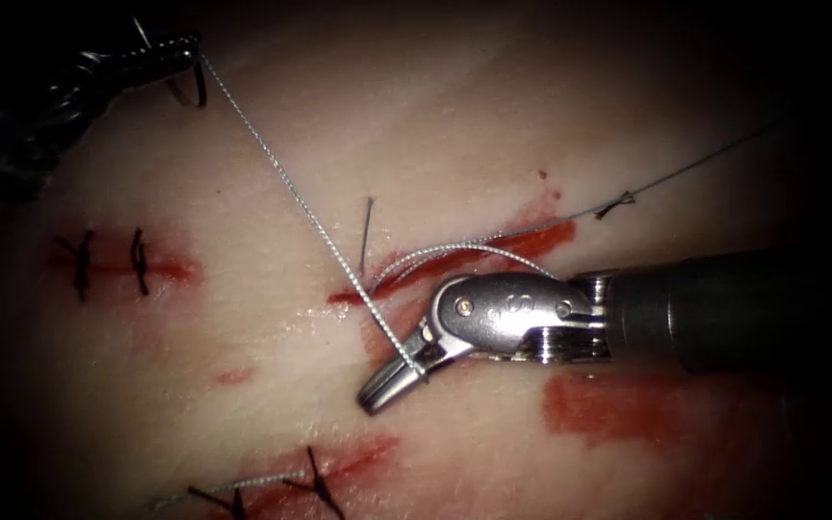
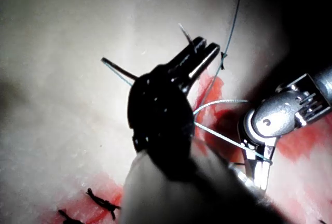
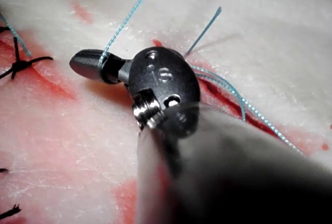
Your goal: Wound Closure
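R tool point(image 1: 392, 377) sits just near of the cut point(image 1: 455, 258), jaws shut inside a loop of the thread point(image 1: 291, 188), which runs taut up-left to the L tool point(image 1: 180, 58) at far left. L jaws are closed on the needle point(image 2: 185, 33), gripped near mid-curve by the look of it, clear of the tissue point(image 1: 416, 116). Thread looks held tight btwn the tools, prob. to keep tension at the cut. Finished stitches point(image 1: 108, 260) lie left.
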Robot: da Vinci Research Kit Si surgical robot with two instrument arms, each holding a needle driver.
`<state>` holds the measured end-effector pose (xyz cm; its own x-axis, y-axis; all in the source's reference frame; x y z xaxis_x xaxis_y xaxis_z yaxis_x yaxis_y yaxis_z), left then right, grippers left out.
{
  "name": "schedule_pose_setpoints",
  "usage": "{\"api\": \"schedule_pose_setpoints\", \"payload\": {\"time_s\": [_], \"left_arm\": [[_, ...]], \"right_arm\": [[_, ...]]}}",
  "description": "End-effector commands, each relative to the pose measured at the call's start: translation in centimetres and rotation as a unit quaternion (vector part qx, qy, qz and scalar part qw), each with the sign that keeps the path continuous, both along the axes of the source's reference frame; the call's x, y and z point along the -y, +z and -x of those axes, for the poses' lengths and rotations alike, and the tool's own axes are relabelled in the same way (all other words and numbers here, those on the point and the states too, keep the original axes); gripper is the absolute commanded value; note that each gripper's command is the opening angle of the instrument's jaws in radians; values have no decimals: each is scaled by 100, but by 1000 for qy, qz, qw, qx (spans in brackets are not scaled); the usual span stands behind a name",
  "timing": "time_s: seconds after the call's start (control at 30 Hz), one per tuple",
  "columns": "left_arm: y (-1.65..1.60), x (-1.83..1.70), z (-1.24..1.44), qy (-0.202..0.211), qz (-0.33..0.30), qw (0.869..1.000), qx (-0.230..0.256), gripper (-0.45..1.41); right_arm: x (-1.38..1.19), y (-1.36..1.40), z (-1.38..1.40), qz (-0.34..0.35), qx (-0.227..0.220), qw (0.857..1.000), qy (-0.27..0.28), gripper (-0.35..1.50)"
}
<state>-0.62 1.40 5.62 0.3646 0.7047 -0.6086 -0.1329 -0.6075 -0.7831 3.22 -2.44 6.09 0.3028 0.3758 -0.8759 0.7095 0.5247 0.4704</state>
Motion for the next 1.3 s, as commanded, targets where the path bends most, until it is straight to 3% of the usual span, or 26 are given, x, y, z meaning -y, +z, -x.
{"api": "schedule_pose_setpoints", "payload": {"time_s": [0.03,0.13,0.33,0.5,0.7,0.83,1.0,1.1,1.17,1.2,1.27,1.3], "left_arm": [[8,-2,-3,-8,3,1000,-10,-45],[15,-12,-28,-38,15,998,-53,-45],[19,-24,-57,-61,37,990,-119,-45],[11,-35,-84,-83,52,983,-156,-45],[-14,-51,-124,-92,61,976,-186,-45],[-19,-52,-124,-90,59,977,-183,-45],[-6,-37,-80,24,-12,994,-106,-45],[8,-17,-42,88,-11,994,-59,-45],[16,-4,-19,115,-28,992,-32,-45],[22,13,4,149,-44,988,-5,-45],[22,28,21,192,-79,978,28,-45],[16,43,33,237,-123,962,57,-45]], "right_arm": [[14,3,0,-10,14,1000,-5,-35],[44,2,20,-50,65,996,-48,-35],[76,-6,56,-96,127,982,-101,-35],[80,-9,87,-122,157,976,-88,-35],[73,-14,145,-152,218,962,-67,-35],[68,-12,166,-144,248,956,-55,-35],[44,-12,157,-153,263,952,35,-35],[23,-19,137,-155,289,934,143,-28],[12,-25,125,-147,312,908,237,-11],[3,-30,118,-138,328,883,308,-11],[-5,-34,113,-123,343,857,364,-8],[-13,-38,106,-107,361,836,399,17]]}}
